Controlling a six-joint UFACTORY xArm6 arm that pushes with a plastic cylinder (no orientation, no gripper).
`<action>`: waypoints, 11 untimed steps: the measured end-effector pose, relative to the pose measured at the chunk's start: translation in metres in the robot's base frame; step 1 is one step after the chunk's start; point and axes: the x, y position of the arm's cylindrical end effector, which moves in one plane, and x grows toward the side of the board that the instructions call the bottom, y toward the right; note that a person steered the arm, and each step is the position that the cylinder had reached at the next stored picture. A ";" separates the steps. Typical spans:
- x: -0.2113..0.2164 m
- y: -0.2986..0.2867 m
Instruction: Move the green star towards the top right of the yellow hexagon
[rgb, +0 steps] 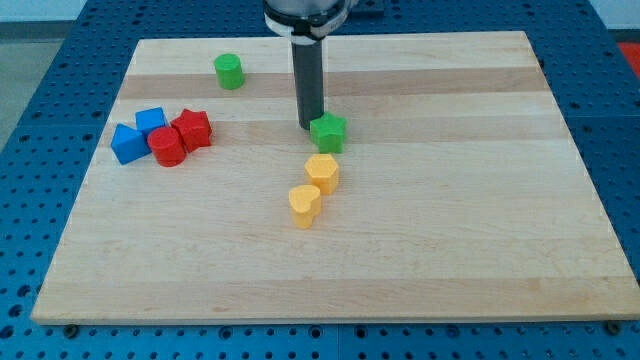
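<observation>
On the pale wooden table (480, 250), our end effector, gripperless and grasping nothing, is resting my tip (309, 125) against the small green plastic star's (328, 132) left edge, above the yellow hexagon (322, 172). Light, rigid, likely slippery: we push its flank.

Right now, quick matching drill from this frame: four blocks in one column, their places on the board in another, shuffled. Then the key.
Blocks
1. green star
2. green cylinder
3. yellow hexagon
4. blue blocks

Places
A. by the board's top edge, left of the rod
B. the view's left, touching the red blocks
C. against my tip, on its right
D. just below the star, above the other yellow block

Pairs: 1-C, 2-A, 3-D, 4-B
</observation>
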 end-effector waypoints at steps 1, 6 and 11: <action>0.015 -0.003; 0.021 0.028; -0.005 0.033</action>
